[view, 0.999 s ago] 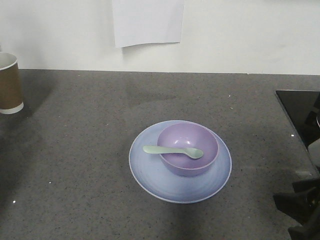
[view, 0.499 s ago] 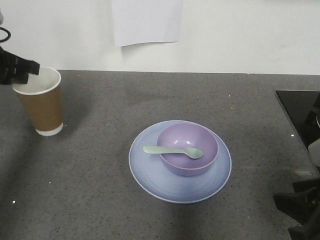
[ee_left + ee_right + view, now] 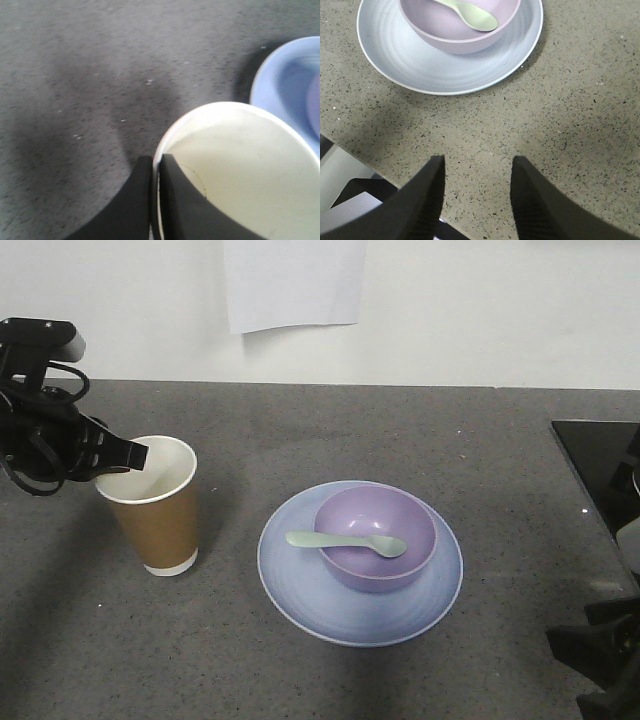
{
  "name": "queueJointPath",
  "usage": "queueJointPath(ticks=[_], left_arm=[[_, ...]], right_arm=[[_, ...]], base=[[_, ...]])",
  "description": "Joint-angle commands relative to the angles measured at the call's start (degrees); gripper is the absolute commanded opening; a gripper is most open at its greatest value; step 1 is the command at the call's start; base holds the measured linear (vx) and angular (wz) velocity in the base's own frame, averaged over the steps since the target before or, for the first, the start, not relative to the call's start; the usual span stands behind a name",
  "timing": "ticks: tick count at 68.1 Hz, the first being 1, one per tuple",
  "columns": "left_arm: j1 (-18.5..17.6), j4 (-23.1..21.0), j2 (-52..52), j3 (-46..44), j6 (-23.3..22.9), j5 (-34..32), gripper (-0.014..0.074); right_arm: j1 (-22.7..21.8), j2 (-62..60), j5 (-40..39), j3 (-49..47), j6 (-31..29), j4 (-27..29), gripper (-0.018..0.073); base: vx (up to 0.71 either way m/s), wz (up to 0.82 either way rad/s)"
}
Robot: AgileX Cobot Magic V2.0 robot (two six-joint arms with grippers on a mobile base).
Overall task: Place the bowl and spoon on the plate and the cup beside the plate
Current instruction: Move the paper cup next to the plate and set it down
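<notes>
Front-facing view: left pincer (image 3: pixel 128 455) pinches the upright cup (image 3: pixel 156 504) rim; spoon (image 3: pixel 345 542) lies left-right across the bowl (image 3: pixel 377 537).

The spoon (image 3: pixel 345 541) lies in the bowl (image 3: pixel 377 537) on the plate (image 3: pixel 300 585), cup (image 3: pixel 158 505) left.

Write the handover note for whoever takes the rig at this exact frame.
Left gripper: shut on the cup, fingers pinching its rim, one inside, one outside; whether its base touches the counter is unclear.
Right gripper: open, empty, well above the counter near the plate.
Done: bowl on the plate, spoon resting in the bowl, handle over its rim.
Left: set the cup beside the plate, release, withdraw.
</notes>
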Motion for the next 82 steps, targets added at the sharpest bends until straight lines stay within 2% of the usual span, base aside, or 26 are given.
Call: queueJointPath(ticks=[1, 12, 46, 55, 71, 79, 82], left_arm=[[-1.7, -1.9, -1.9, -1.4, 0.3, -4.4, -0.0008], [-3.3, -2.0, -1.9, -1.4, 0.4, -5.2, -0.0008], [-3.3, -2.0, 2.7, -1.4, 0.6, -7.3, -0.0008], [-3.3, -4.2, 4.0, -1.4, 1.0, -7.8, -0.0008], [-3.3, -4.4, 5.3, -1.4, 2.2, -8.0, -0.0003], [-3.3, -4.4, 5.3, -1.4, 3.5, -7.6, 0.0039], [-3.3, -4.4, 5.3, -1.5, 3.7, -7.3, 0.008]], right_arm=[[-0.2, -0.2, -2.6, -1.4, -0.3, 0.4, 0.0302], [-0.2, -0.2, -2.6, -1.4, -0.3, 0.4, 0.0302], [-0.2, -0.2, -2.6, -1.4, -0.3, 0.4, 0.0302], [-0.2, -0.2, -2.6, -1.4, -0.3, 0.4, 0.0302], [-0.2, -0.2, -2.6, -1.4, -0.3, 0.4, 0.0302], [-0.2, -0.2, -2.6, -1.4, -0.3, 0.4, 0.0302], [-0.2, -0.2, -2.6, -1.4, -0.3, 0.4, 0.0302]], base=[[0.0, 0.0], [0.0, 0.0], [0.0, 0.0], [0.0, 0.0], [0.0, 0.0], [0.0, 0.0], [0.0, 0.0]])
